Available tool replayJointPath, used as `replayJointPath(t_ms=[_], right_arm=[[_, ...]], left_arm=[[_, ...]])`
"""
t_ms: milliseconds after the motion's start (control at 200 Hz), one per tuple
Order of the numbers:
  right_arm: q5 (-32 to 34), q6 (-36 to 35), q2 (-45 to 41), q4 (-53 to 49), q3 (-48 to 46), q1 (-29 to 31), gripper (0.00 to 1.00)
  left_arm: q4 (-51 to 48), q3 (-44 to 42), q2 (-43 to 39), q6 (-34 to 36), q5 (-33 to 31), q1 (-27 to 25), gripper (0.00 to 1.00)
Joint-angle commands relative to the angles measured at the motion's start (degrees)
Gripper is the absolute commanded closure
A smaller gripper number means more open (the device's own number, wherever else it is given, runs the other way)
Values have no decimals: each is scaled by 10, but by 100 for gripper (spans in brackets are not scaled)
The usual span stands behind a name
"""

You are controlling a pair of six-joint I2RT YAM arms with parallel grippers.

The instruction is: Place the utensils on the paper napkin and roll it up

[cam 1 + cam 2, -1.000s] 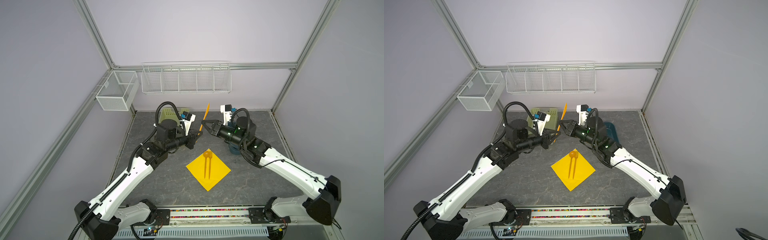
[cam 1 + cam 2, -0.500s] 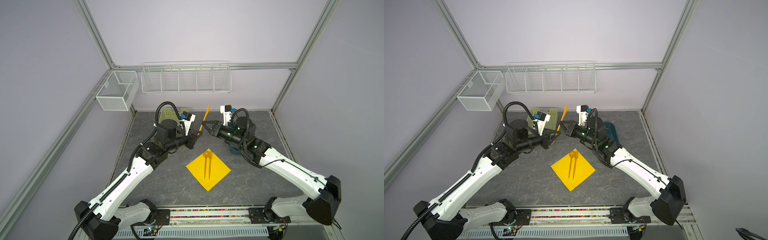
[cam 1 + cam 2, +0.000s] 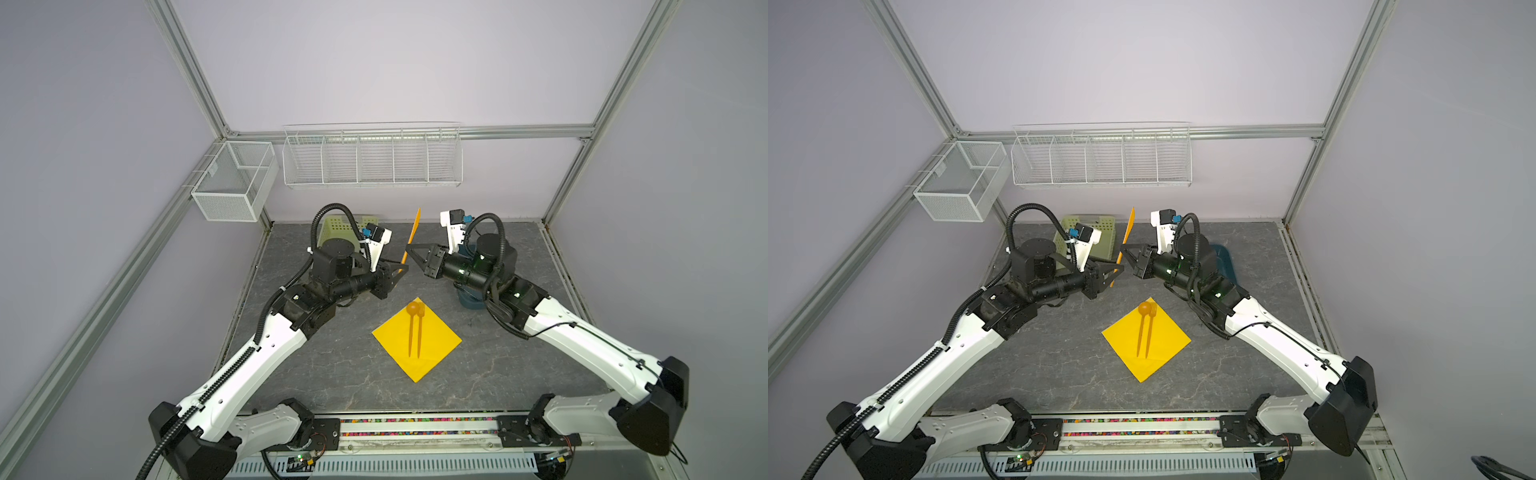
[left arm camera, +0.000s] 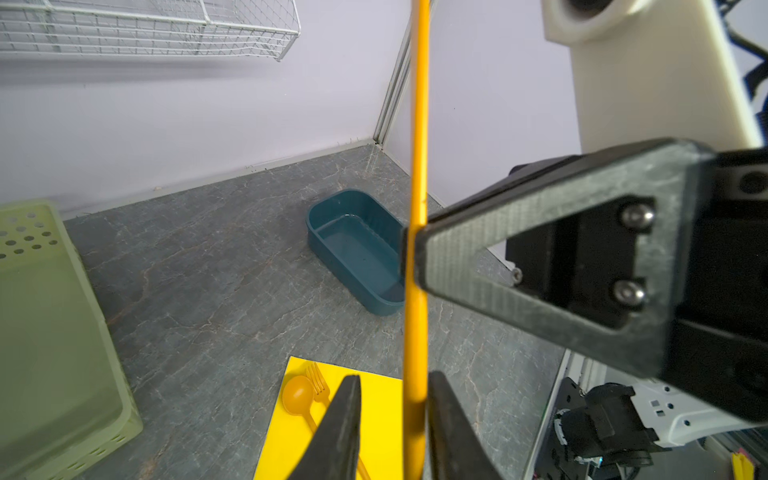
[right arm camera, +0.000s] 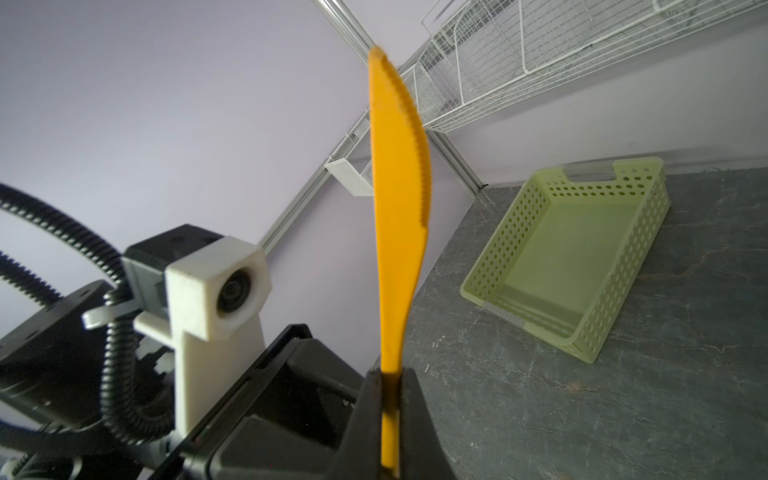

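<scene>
An orange-brown knife [image 3: 413, 232] [image 5: 399, 187] stands nearly upright in the air between the two arms, blade up. My right gripper [image 3: 409, 248] [image 5: 390, 374] is shut on its handle. My left gripper [image 3: 401, 268] [image 4: 392, 382] is open around the lower handle [image 4: 417, 166], with a gap on one side. The yellow paper napkin [image 3: 432, 340] [image 3: 1163, 336] lies flat on the table. A spoon [image 3: 412, 309] [image 4: 297, 395] and a fork [image 3: 421, 309] [image 4: 316, 378] lie side by side on it.
A pale green perforated basket [image 5: 582, 249] [image 3: 332, 226] sits at the back left, behind the left arm. A dark blue tub [image 4: 357, 241] [image 3: 1225, 262] sits under the right arm. A wire shelf [image 3: 372, 160] hangs on the back frame and a mesh box [image 3: 232, 183] on the left side frame.
My right gripper's jaws have closed on the knife handle. My left gripper's jaws have parted from it. The knife and both arms have barely moved.
</scene>
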Motion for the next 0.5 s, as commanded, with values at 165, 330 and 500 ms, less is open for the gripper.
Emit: replayJointPath(t_ms=[165,330,500], right_arm=[[-129,-285,-81,-56,7,-3,93],[-213,-344,-99,-101,29,-3,93],[-288,-358,-97,-139,58,-3,94]], left_arm=[[1,18,-36,23,110,0,61],[8,23,-44,40,206,0,56],[37,28,-55,45,292,0,49]])
